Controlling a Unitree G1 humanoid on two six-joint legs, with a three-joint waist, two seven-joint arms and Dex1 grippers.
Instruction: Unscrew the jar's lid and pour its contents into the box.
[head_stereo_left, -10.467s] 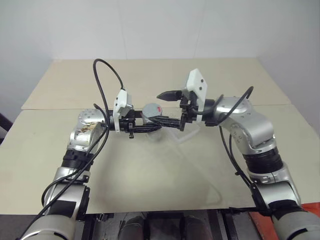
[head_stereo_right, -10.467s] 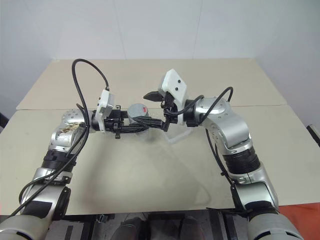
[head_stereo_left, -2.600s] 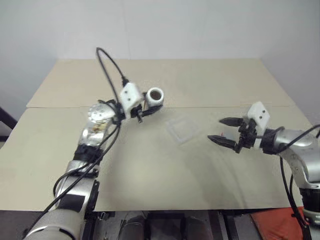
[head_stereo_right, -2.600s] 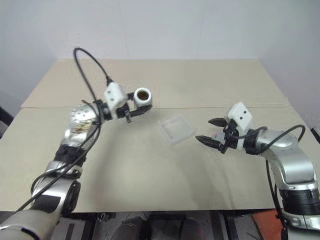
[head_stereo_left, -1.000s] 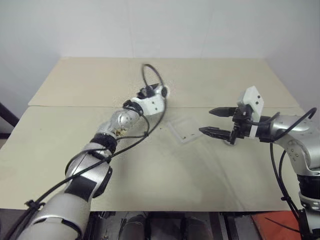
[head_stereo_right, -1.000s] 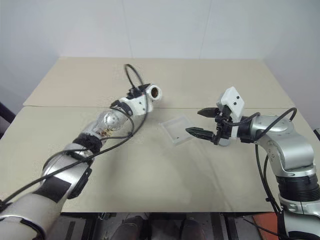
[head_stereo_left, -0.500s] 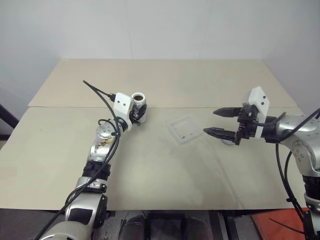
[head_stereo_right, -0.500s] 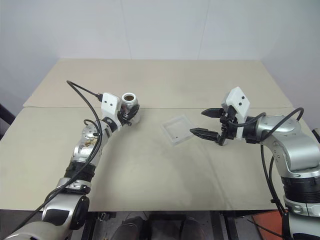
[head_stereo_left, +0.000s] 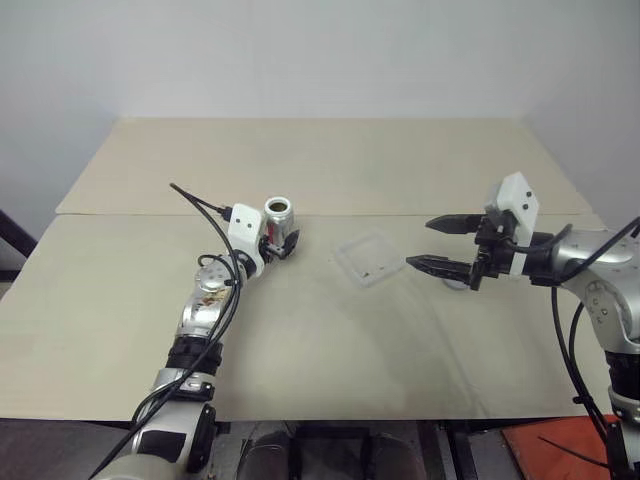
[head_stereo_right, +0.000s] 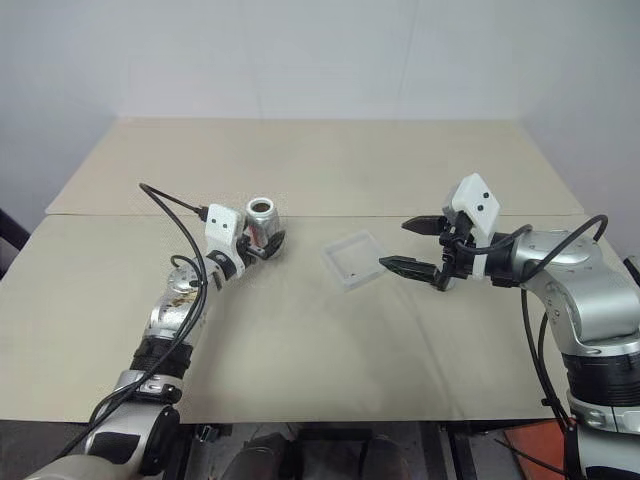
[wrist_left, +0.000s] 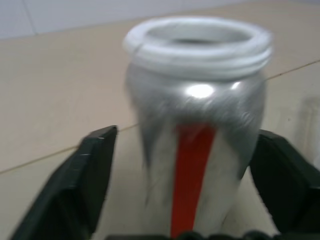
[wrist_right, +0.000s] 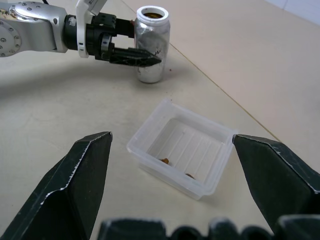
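Both end effectors spread wide, left end effector (head_stereo_left: 283, 240) flanking upright jar (head_stereo_left: 279, 224)

Head pair looking down, two wrist cameras looking along their fingers

The head views are looking down over the table (head_stereo_left: 330, 330); the left wrist camera is sitting close to the jar (wrist_left: 195, 145); the right one is facing the box (wrist_right: 182, 150) at 12 o'clock, sharing the jar at 11.
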